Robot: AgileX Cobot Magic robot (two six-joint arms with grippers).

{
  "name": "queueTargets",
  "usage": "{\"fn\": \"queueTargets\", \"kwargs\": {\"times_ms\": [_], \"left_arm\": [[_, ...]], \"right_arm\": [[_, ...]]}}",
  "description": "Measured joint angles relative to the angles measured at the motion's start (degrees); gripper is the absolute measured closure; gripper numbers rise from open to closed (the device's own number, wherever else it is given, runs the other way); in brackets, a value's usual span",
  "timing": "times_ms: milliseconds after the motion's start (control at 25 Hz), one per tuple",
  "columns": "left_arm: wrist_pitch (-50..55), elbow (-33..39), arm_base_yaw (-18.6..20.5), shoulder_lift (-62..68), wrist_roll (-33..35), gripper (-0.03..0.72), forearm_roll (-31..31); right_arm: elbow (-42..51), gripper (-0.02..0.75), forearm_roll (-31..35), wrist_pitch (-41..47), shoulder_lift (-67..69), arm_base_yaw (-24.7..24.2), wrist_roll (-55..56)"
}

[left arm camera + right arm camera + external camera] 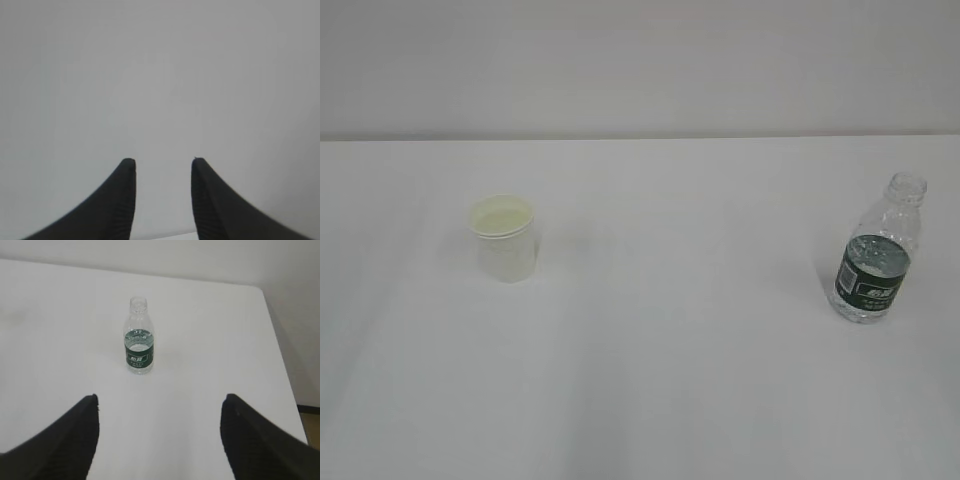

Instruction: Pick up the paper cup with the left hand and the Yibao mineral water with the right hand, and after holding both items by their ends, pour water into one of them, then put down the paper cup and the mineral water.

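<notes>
From the exterior view, the paper cup (503,238) stands upright on the left part of the white table (660,380), its cream-yellow inside showing past the rolled rim. Well apart from it, on the right, the Yibao mineral water (876,250) stands upright and uncapped, water visible at label height; the dark green label carries white print, too small to read from here. Neither arm shows in this view. In the left wrist view, the left hand (163,165) has its two black ribbed jaws parted with a moderate gap, nothing between them, and only a plain pale surface ahead. In the right wrist view, the right hand (160,400) has its jaws spread wide and empty, with the bottle standing on the table well ahead between them; its label print stays blurred and unreadable.
</notes>
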Motion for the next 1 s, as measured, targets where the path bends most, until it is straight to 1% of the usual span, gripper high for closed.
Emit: {"fn": "queueTargets", "kwargs": {"times_ms": [120, 400, 520, 720, 1000], "left_arm": [[-0.3, 0.0, 0.0, 0.0, 0.0, 0.419, 0.0], [-0.5, 0.3, 0.0, 0.0, -0.2, 0.419, 0.0], [-0.8, 0.8, 0.0, 0.0, -0.2, 0.419, 0.0], [-1.4, 1.5, 0.0, 0.0, -0.2, 0.42, 0.0], [-1.7, 1.5, 0.0, 0.0, -0.2, 0.42, 0.0]], "right_arm": [[1.2, 0.167, -0.6, 0.3, -3.5, 0.0, 0.5], [9.6, 0.167, -0.8, 0.2, -9.4, 0.0, 0.9], [12.5, 0.167, -0.8, -0.2, -9.9, 0.0, 1.2], [13.7, 0.167, -0.8, -2.4, -9.9, 0.0, 1.3], [13.7, 0.167, -0.5, -2.4, -9.9, 0.0, 1.5]]}}
